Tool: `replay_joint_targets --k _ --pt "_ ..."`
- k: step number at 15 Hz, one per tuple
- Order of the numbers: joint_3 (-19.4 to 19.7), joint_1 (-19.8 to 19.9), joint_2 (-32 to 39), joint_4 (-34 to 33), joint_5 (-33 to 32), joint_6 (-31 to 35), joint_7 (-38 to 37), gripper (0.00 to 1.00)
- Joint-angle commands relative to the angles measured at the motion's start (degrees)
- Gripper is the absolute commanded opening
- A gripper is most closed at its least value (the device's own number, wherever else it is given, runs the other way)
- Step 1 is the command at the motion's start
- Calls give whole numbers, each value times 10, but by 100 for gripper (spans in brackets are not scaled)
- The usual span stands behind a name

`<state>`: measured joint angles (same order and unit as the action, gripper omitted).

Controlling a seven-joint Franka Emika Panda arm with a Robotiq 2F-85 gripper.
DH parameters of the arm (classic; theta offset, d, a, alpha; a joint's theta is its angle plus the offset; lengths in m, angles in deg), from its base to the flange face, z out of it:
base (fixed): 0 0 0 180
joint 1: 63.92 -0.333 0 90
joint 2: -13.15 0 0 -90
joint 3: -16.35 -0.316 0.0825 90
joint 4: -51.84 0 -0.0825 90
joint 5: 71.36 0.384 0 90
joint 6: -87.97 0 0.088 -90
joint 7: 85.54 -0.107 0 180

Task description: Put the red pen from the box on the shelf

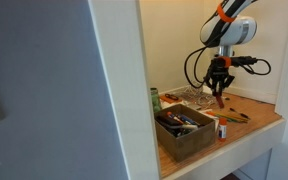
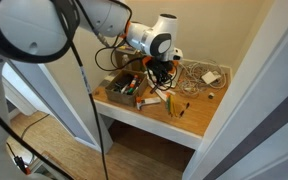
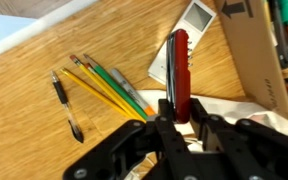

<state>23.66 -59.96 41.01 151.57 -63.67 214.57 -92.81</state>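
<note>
In the wrist view my gripper [image 3: 177,112] is shut on the red pen [image 3: 180,70], which sticks out forward from between the fingers, above the tan wooden shelf [image 3: 44,80]. The dark brown box [image 3: 252,60] lies at the right, with pens inside. In an exterior view the gripper [image 1: 219,92] hangs over the shelf [image 1: 259,112], behind and to the right of the box [image 1: 184,128]. In an exterior view the gripper [image 2: 160,84] is just right of the box [image 2: 122,90] on the shelf [image 2: 189,122].
Yellow and green pencils [image 3: 109,88], a black pen [image 3: 64,105] and a white flat device [image 3: 189,35] lie on the shelf under the gripper. A tangle of white cables lies at the back. White walls close in both sides.
</note>
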Motion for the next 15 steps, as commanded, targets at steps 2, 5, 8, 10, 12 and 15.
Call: replay_joint_targets --k 2,5,8,10,12,15 --pt "19 25 63 -68 -16 -46 -47 6" --pt "25 28 101 -106 -31 -28 -45 6" --pt "24 24 136 -154 -60 -32 -28 6" --pt "18 31 115 -119 -49 -21 -29 25" --pt "18 29 127 -134 -52 -21 -29 25" --pt "18 30 129 -139 -53 -21 -28 6"
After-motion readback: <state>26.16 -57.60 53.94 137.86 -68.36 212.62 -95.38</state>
